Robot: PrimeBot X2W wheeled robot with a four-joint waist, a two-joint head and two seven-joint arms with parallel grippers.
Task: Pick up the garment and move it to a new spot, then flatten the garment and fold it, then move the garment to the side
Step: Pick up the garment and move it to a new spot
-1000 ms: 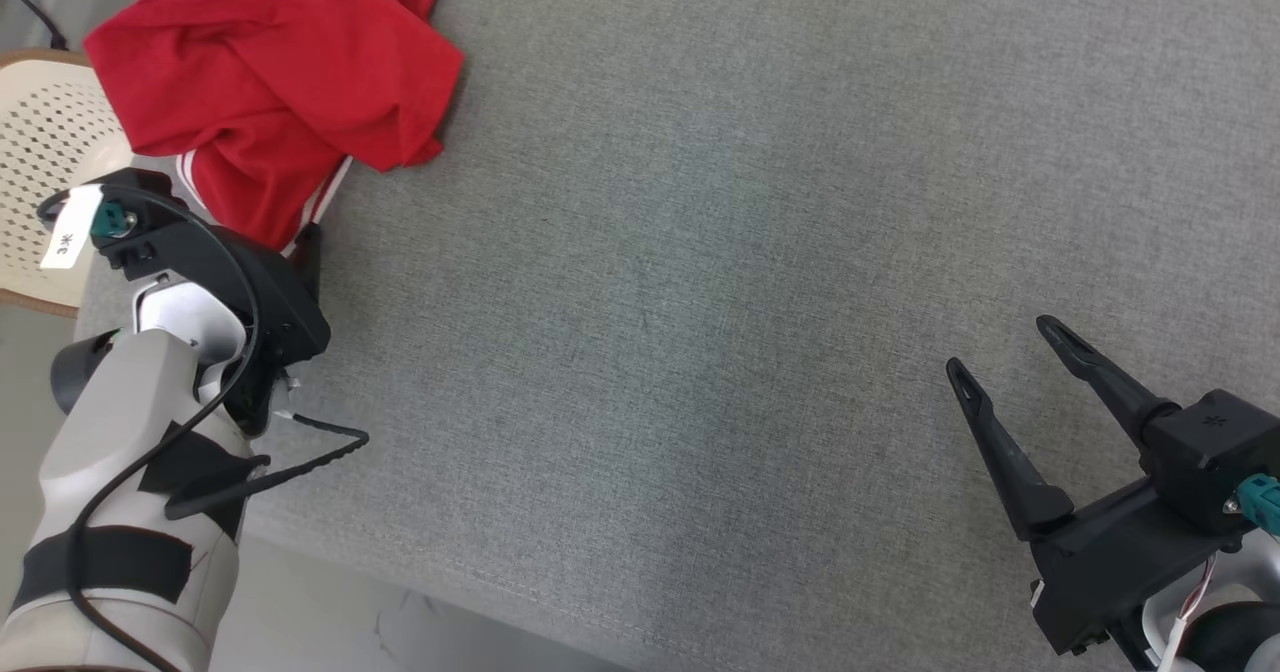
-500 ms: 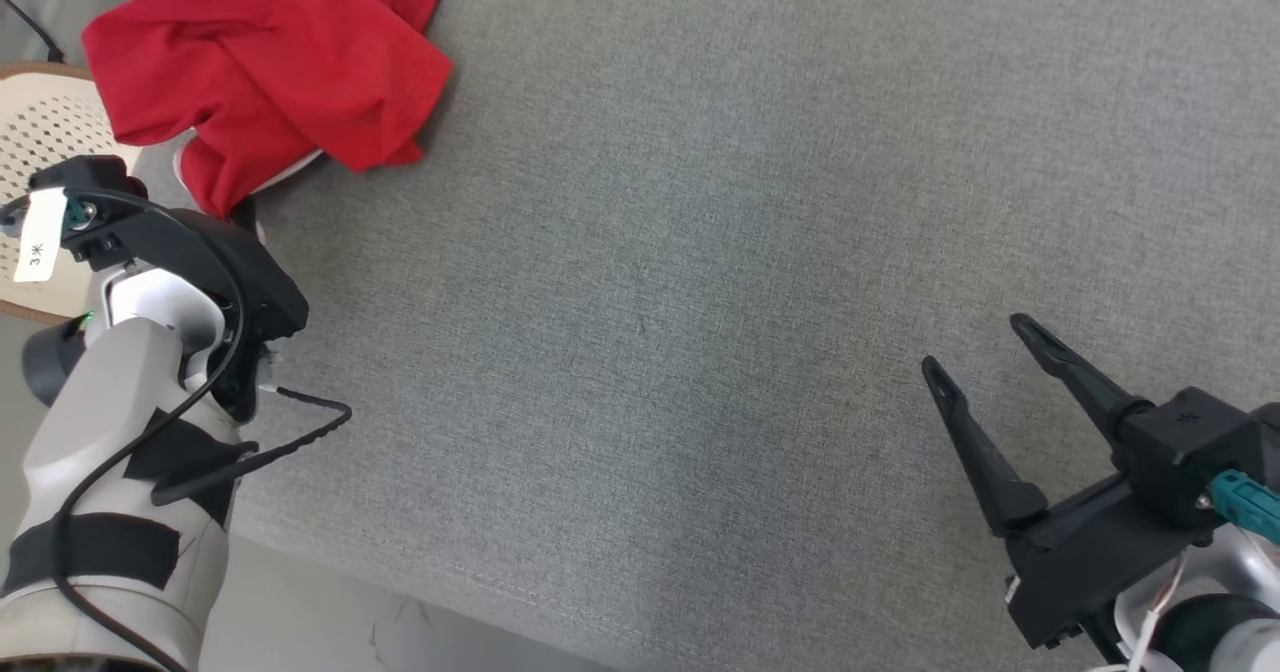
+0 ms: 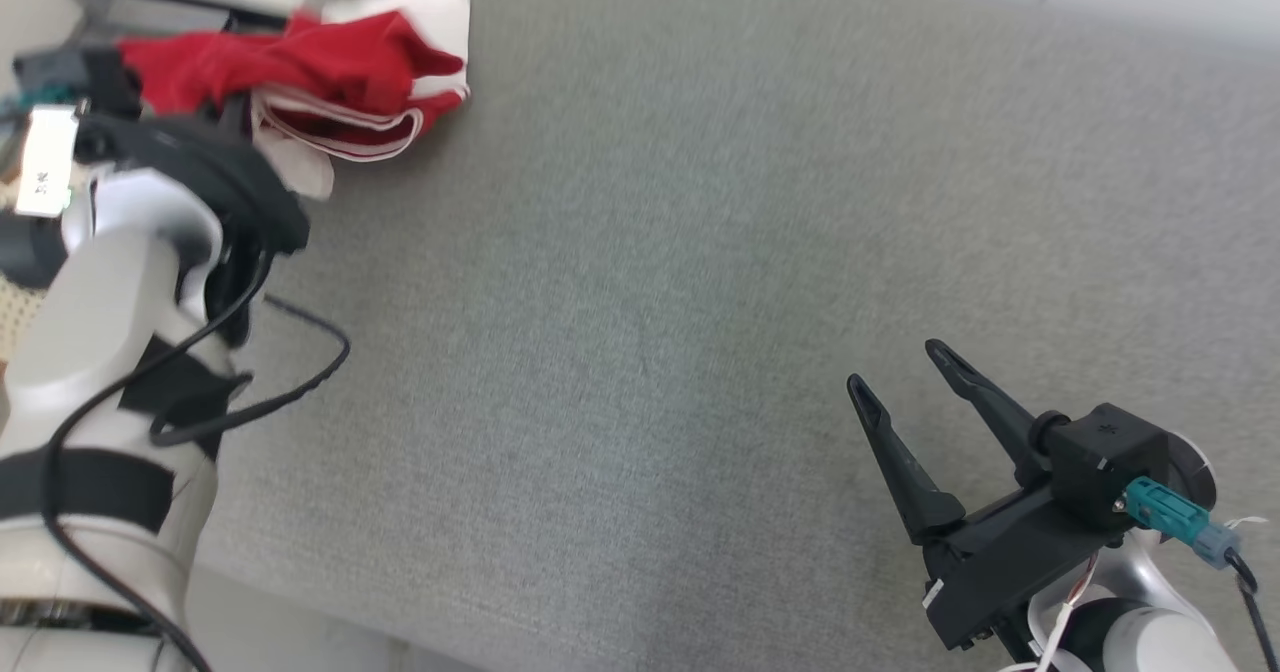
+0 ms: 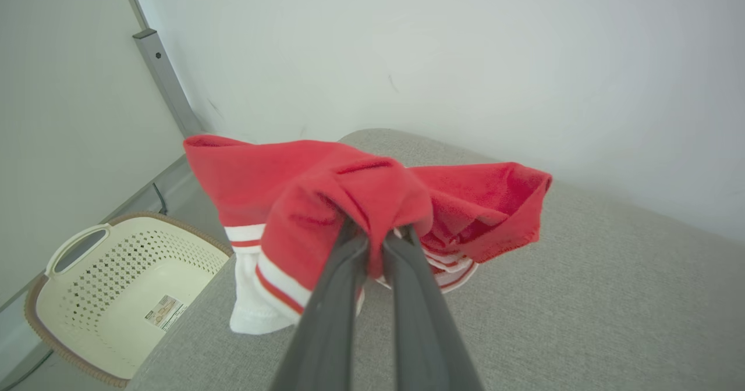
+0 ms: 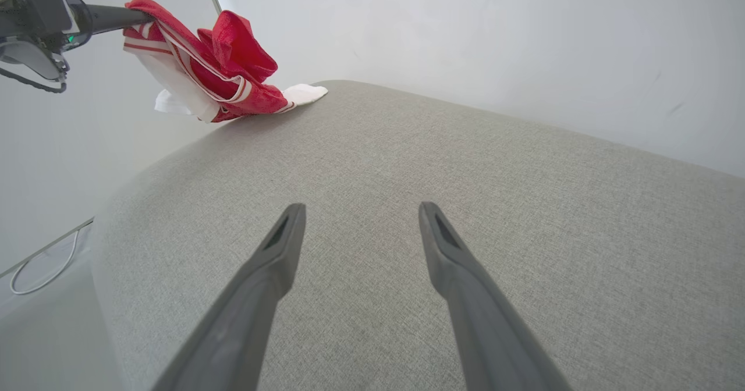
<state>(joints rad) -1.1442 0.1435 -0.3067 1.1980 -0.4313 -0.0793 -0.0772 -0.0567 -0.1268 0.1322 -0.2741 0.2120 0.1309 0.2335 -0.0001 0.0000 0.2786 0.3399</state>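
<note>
Red garment point(image 4: 326, 205), white-trimmed: bunched, pinched by left end effector point(image 4: 377, 231) above far-left corner of bench point(image 3: 650, 282), one white end touching bench. Right end effector point(image 3: 895, 364) spread, empty, over bench's near-right edge. Handling: lift fully clear before carrying toward bench centre, avoiding drag.

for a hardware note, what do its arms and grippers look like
The left gripper and right gripper each have two dark fingers on black bodies. The left forearm is pale grey with black tape bands, a black cable and a white tag. A teal plug sits at the right wrist.
</note>
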